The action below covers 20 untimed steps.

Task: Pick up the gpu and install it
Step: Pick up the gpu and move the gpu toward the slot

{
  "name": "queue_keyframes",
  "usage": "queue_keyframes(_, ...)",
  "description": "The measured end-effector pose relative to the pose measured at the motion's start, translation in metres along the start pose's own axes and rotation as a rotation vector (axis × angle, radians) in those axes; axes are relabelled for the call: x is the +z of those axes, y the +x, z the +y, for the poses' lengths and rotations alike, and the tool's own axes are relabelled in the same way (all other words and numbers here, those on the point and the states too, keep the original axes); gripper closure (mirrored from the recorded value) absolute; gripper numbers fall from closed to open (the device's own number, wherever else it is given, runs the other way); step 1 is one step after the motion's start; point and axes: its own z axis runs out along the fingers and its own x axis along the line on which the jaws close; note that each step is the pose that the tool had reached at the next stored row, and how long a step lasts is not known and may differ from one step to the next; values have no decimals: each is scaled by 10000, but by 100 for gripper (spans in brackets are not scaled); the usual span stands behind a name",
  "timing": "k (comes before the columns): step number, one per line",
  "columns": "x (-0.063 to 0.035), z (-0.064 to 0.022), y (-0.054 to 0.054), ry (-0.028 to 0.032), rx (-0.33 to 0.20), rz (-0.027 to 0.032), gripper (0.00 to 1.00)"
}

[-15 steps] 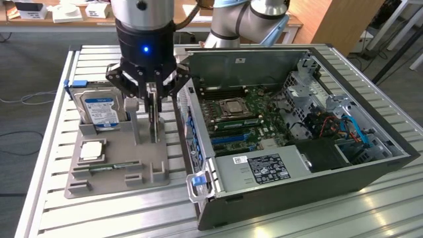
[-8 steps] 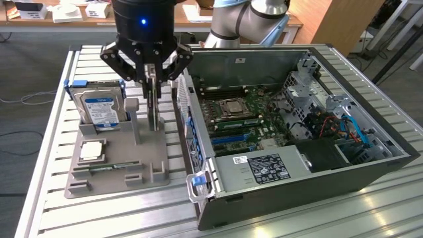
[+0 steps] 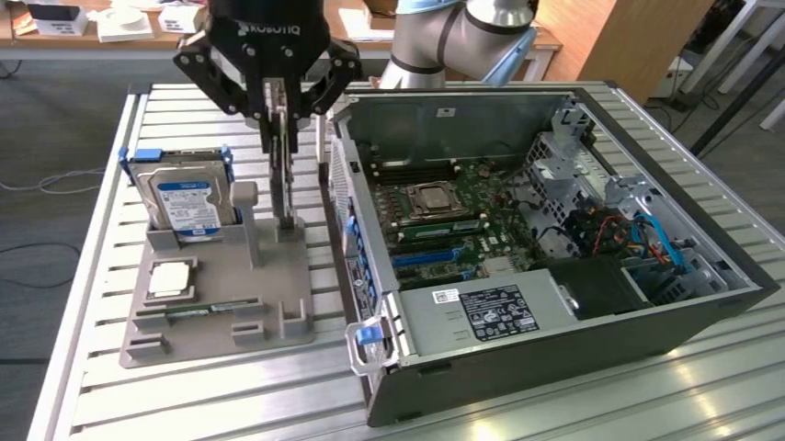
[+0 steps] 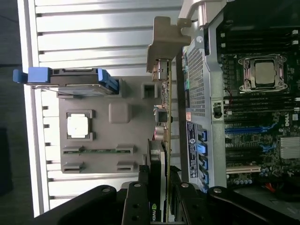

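Aluminium table (image 3: 184, 400), grey holder (image 3: 215, 335), claw (image 3: 281, 138) gripping gpu (image 3: 286, 193), wooden panel (image 3: 613, 37) behind

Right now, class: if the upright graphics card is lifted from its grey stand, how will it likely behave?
The graphics card is a thin board, so probably stiff yet fragile. Standing on edge in the grey stand, it would likely tip if released. Its metal bracket probably weights one end.
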Motion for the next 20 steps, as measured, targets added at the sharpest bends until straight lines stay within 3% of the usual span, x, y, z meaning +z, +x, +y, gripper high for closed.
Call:
queue_keyframes(4, -130, 6, -2, 0, -1, 1, 73)
queue_keyframes(20, -130, 12, -78, -1, 0, 0, 73)
